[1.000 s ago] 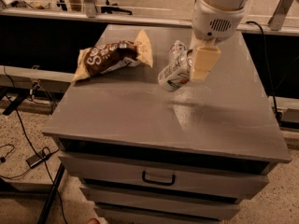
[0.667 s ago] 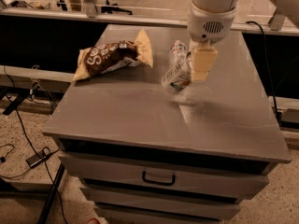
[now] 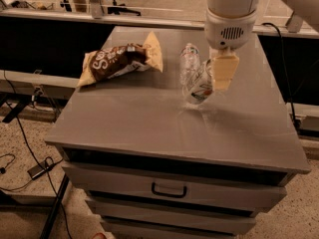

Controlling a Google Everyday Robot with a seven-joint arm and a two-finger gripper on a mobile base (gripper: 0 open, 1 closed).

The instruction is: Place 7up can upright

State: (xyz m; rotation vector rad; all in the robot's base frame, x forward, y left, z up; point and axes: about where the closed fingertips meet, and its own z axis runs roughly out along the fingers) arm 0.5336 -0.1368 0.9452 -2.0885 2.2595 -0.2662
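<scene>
The 7up can [image 3: 201, 87] is silvery-white with a green logo. It is tilted, and its lower end is at or just above the grey tabletop [image 3: 149, 128], right of centre. My gripper [image 3: 213, 82] comes down from above and is shut on the can. One cream finger [image 3: 224, 71] shows on the can's right side. The other finger is hidden behind the can.
A clear plastic bottle [image 3: 189, 59] lies just behind and left of the can, almost touching it. A brown-and-yellow snack bag [image 3: 119, 59] lies at the back left. The cabinet has drawers [image 3: 169, 189] below its front edge. Cables run on the floor at the left.
My gripper has moved slightly to the right and down with the can, bringing its lower end closer to the tabletop. The bottle and the bag have not moved.
</scene>
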